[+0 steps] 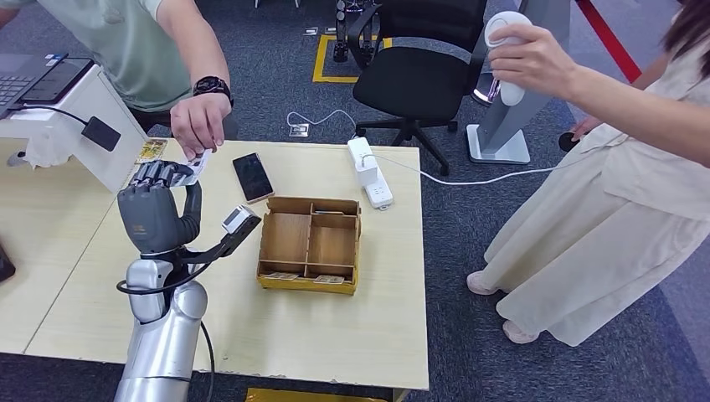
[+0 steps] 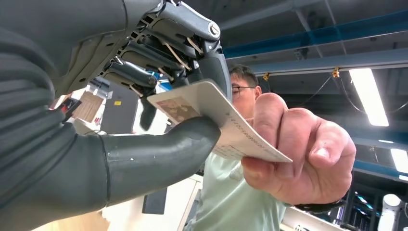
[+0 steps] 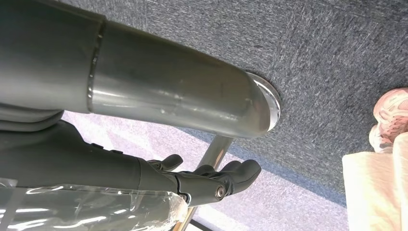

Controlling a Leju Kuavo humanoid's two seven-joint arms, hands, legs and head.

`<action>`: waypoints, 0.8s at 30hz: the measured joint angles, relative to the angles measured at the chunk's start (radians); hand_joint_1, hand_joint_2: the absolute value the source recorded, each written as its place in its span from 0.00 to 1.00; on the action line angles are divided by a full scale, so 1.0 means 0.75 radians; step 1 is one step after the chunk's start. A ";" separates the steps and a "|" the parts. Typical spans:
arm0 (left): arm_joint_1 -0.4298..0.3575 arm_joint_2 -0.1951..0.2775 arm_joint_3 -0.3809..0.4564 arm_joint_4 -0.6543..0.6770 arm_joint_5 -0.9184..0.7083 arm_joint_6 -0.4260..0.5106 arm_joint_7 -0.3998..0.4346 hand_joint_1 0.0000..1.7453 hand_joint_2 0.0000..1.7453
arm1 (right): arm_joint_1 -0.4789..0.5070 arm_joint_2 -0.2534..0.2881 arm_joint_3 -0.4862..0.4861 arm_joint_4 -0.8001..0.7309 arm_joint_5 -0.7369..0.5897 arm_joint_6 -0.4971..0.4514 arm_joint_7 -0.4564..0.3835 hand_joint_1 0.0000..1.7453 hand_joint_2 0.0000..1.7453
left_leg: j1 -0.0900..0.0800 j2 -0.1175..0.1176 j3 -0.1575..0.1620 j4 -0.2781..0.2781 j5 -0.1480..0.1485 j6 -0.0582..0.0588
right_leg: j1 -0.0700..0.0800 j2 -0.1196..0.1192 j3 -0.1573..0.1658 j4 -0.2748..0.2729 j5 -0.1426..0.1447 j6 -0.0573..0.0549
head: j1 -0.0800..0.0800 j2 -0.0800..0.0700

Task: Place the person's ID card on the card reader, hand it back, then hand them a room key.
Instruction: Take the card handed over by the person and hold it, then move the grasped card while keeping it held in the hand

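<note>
Left hand [image 2: 159, 96] raised over the counter [image 1: 335, 335], thumb and fingers pinching the ID card [image 2: 216, 120]; person's hand [image 2: 298, 154] grips its far end. Whoever is receiving should have firm hold before the other releases. Right hand [image 3: 211, 180] hangs open, holding nothing.

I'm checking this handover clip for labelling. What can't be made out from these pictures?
- ID card: print too small and angled to read in the left wrist view; in the head view the person's hand and the left robot hand cover most of it.
- Wooden tray: card faces too small in the head view.
</note>
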State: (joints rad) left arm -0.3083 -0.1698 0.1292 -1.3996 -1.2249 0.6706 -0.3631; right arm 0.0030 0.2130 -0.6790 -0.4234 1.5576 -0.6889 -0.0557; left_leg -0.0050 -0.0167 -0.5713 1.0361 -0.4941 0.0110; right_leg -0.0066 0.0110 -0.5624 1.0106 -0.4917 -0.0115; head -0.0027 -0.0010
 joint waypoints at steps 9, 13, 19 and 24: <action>0.000 -0.009 0.005 0.000 -0.001 0.000 -0.004 1.00 1.00 | 0.000 0.000 0.000 0.000 -0.003 0.000 -0.002 0.00 0.00 | 0.000 0.000 0.000 0.000 0.000 0.000 | 0.000 0.000 0.000 0.000 0.000 0.000 | 0.000 0.000; 0.000 -0.011 0.006 0.000 0.009 0.000 -0.003 1.00 1.00 | 0.000 0.000 0.000 0.001 -0.007 0.000 -0.004 0.00 0.00 | 0.000 0.000 0.000 0.000 0.000 0.000 | 0.000 0.000 0.000 0.000 0.000 0.000 | 0.000 0.000; 0.001 -0.010 0.005 0.010 0.113 0.000 0.003 1.00 1.00 | 0.000 0.000 0.000 0.001 -0.010 0.000 -0.004 0.00 0.00 | 0.000 0.000 0.000 0.000 0.000 0.000 | 0.000 0.000 0.000 0.000 0.000 0.000 | 0.000 0.000; 0.009 0.010 -0.039 0.036 0.275 -0.001 0.069 1.00 1.00 | 0.002 0.000 0.000 0.000 -0.019 0.000 -0.001 0.00 0.00 | 0.000 0.000 0.000 0.000 0.000 0.000 | 0.000 0.000 0.000 0.000 0.000 0.000 | 0.000 0.000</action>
State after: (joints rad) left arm -0.3019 -0.1623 0.1001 -1.3726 -1.0189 0.6701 -0.3111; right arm 0.0045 0.2129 -0.6787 -0.4234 1.5436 -0.6889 -0.0567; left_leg -0.0050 -0.0168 -0.5712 1.0361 -0.4941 0.0110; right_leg -0.0066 0.0110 -0.5625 1.0106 -0.4917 -0.0115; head -0.0028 -0.0011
